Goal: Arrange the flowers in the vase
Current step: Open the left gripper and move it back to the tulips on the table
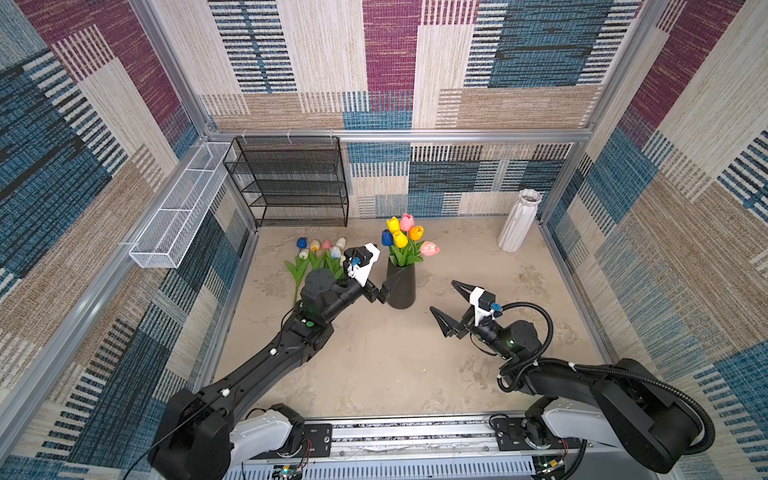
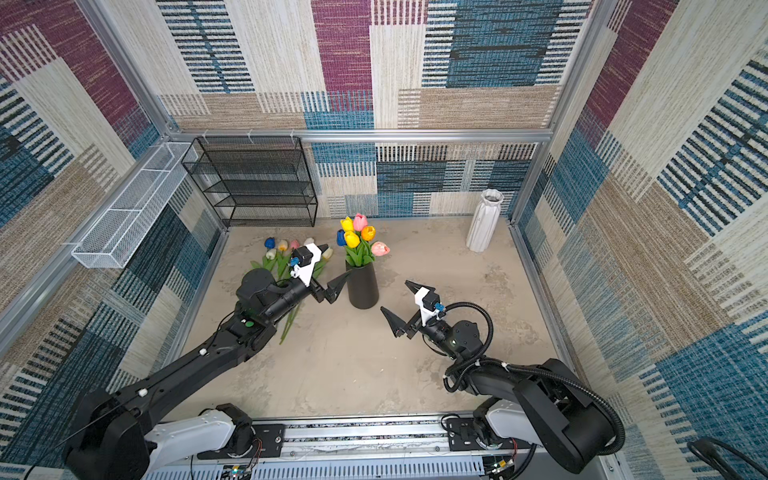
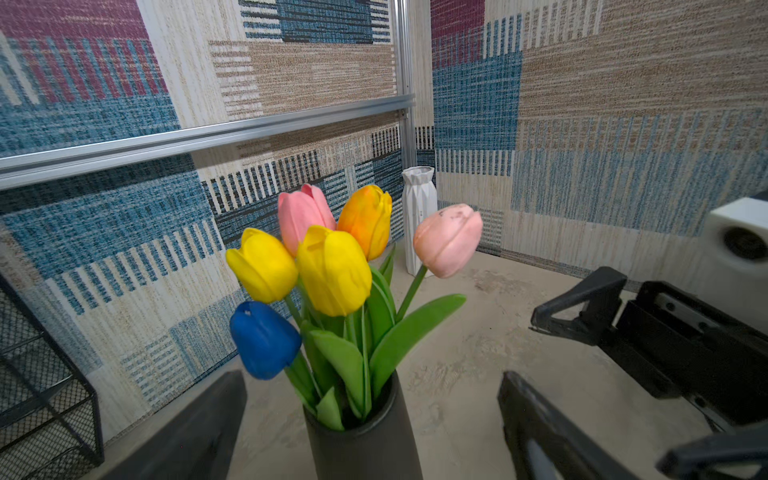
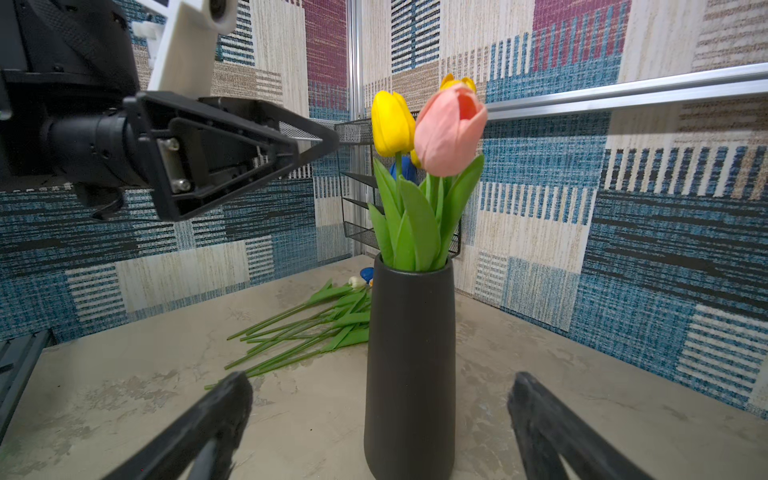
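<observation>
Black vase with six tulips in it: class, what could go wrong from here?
The open left gripper sits right beside the tall, narrow vase; a careless pull back might topple it.
The loose tulips lie bunched with stems crossing; grabbing one could drag others.
The pale pink tulip leans outward and might be knocked further.

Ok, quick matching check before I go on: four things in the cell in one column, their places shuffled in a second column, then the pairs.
Things
1. black vase
2. white vase
3. loose tulips
4. black mesh rack

Places
A. standing in the far right corner
B. lying flat, left of the black vase
C. standing in the far left corner
D. in the middle, holding six tulips

Pairs: 1-D, 2-A, 3-B, 4-C
</observation>
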